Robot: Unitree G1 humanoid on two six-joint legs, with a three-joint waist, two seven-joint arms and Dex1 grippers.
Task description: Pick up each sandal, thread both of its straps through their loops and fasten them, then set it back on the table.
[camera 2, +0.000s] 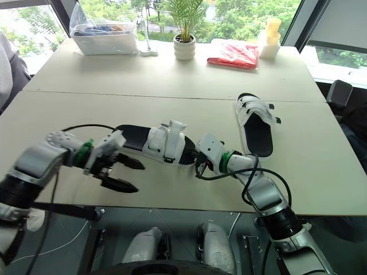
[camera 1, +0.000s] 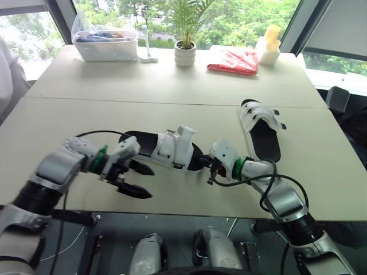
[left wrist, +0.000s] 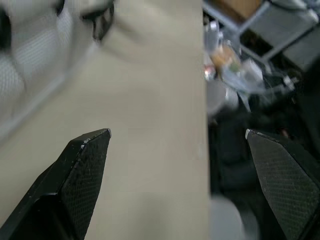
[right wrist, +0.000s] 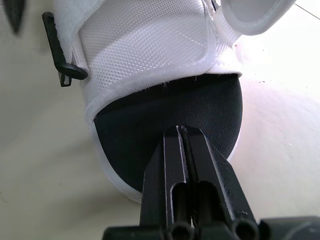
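Sandal toe (right wrist: 127,132) partly under right hand (right wrist: 183,133)

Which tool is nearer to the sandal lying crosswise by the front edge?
Right. The right tool is shut at the toe end of the near sandal; the left tool is open beside its heel, apart from it.
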